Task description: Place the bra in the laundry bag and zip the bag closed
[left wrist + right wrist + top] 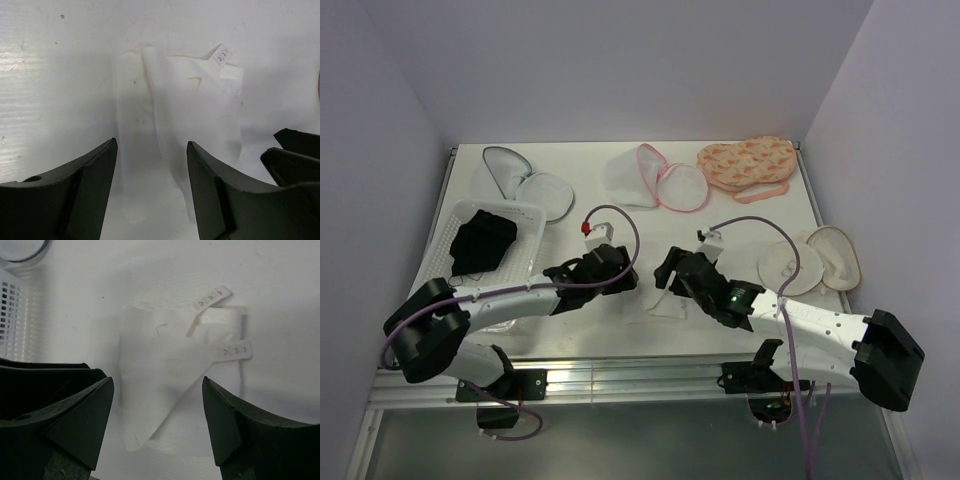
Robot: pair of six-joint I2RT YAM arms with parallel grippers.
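Note:
A black fabric bundle lies in the white slotted basket [525, 215] at the left. The laundry bag [660, 180], white mesh with pink trim, lies open at the back middle. My left gripper [630, 283] and right gripper [664, 275] are both open and empty, facing each other low over the bra, a folded white fabric piece [666, 304] at the front middle. That piece has hook tabs; it fills the left wrist view [175, 100] ahead of the left gripper [152, 150], and the right wrist view [165, 365] ahead of the right gripper [157, 390].
A white mesh pouch with grey trim [525, 180] lies open at the back left. An orange patterned pouch [748, 165] lies at the back right. An open white pouch with beige trim lies at the right edge. The basket's corner [12, 315] shows in the right wrist view.

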